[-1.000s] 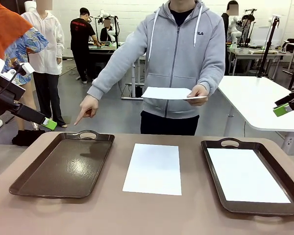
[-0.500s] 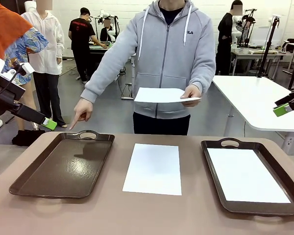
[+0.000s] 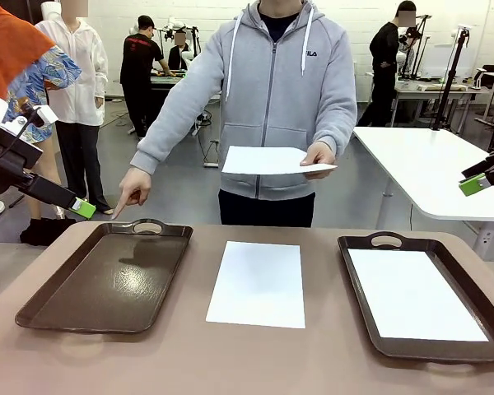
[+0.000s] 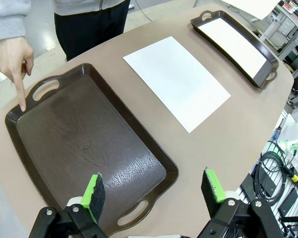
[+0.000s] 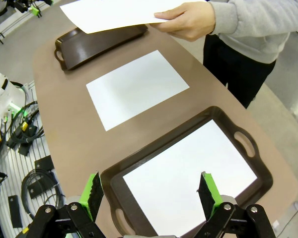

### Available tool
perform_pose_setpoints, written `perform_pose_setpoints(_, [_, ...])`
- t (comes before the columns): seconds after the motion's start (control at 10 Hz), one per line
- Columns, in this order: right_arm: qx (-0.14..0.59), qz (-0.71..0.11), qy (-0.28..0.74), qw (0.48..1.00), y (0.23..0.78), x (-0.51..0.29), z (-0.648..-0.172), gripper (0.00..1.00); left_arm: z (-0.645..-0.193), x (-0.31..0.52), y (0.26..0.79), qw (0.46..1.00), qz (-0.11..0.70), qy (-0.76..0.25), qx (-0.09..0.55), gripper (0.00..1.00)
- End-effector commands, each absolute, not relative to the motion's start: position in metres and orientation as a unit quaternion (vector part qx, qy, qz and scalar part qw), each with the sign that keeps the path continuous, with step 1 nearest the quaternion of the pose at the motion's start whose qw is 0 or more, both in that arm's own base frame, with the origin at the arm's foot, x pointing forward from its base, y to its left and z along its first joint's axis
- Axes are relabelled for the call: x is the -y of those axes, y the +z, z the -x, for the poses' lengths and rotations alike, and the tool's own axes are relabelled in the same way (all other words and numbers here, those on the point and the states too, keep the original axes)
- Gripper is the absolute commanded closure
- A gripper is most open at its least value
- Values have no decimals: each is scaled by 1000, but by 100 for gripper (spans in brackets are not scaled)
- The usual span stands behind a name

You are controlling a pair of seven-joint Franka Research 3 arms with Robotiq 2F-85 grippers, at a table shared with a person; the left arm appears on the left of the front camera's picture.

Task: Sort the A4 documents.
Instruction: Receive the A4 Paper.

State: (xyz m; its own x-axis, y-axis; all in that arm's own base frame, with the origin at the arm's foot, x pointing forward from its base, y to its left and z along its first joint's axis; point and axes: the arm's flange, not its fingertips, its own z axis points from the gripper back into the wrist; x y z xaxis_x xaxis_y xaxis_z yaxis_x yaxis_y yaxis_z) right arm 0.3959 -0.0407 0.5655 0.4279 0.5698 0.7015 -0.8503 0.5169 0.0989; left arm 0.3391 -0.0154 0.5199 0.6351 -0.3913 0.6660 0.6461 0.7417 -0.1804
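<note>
One white A4 sheet (image 3: 258, 283) lies flat on the table between two dark brown trays. A second sheet (image 3: 413, 295) rests inside the right tray (image 3: 358, 290). The left tray (image 3: 107, 280) holds nothing. The person holds a third sheet (image 3: 267, 160) in one hand and points with the other hand (image 3: 132, 188) at the left tray's far handle. My left gripper (image 4: 155, 189) hovers open above the left tray's (image 4: 89, 144) near end. My right gripper (image 5: 150, 193) hangs open over the sheet (image 5: 188, 178) in the right tray (image 5: 111, 181). The middle sheet (image 4: 176, 82) (image 5: 136, 87) lies beyond both.
The brown table (image 3: 255, 362) has bare room along its front edge. A white table (image 3: 432, 173) stands behind on the right. Cables and gear lie on a white platform beside the table (image 5: 25, 148). Other people stand at tables in the background.
The person has shifted slightly left and lowered the pointing hand toward the left tray's handle. Both arms have stayed still.
</note>
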Motion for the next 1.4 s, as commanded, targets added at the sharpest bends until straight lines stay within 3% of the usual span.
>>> perform_pose_setpoints(0.0, [309, -227, 435, 815, 565, 41, -396, 0, -340, 14, 519, 877, 213, -300, 310, 0])
perform_pose_setpoints(0.5, [309, -227, 435, 815, 565, 41, -396, 0, -343, 16, 524, 895, 202, -259, 300, 0])
perform_pose_setpoints(0.8, [309, -227, 435, 815, 565, 41, -396, 0, -357, 15, 529, 919, 233, -151, 279, 0])
perform_pose_setpoints(1.3, [309, -227, 435, 815, 565, 41, -396, 0, -429, 43, 550, 910, 326, -104, 235, 0])
